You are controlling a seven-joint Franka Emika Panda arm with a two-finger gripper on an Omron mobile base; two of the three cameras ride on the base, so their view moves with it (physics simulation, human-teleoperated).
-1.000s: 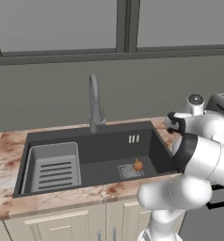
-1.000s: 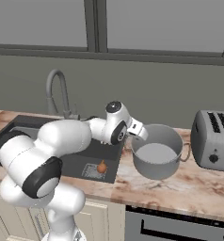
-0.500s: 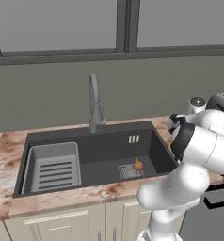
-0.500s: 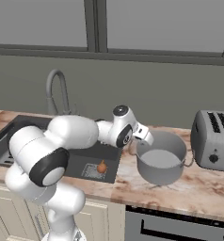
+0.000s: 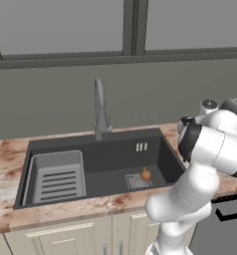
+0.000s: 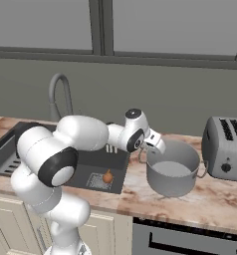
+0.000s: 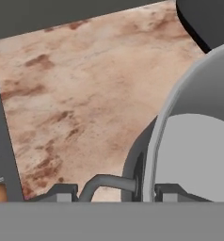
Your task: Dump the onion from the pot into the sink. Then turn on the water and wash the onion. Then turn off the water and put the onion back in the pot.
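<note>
Right base view shows the pot upright on the marbled worktop, between the sink and a toaster, its inside bare and pale. It is rigid matte metal, so it will not give under a pinch; it looks light while nothing is in it, but the smooth wall would slip, so the rim or a side handle is the sensible place to take it. The hand sits right at the pot's near rim, and in the hand view the two fingertips rise either side of the rim and handle loop — apparently pinching the wall, though the contact itself is cut off at the bottom edge, so I judge it a grip rather than see it plainly. The jaws stand at a middling width that would suit that.

Further out, the onion lies on the sink floor, on the square drain grate — small, round and firm, likely to roll or squirt from a pinch, so a grasp across its widest part would suit. A slotted rack fills the far end of the basin, and the faucet stands behind with no water running
</note>
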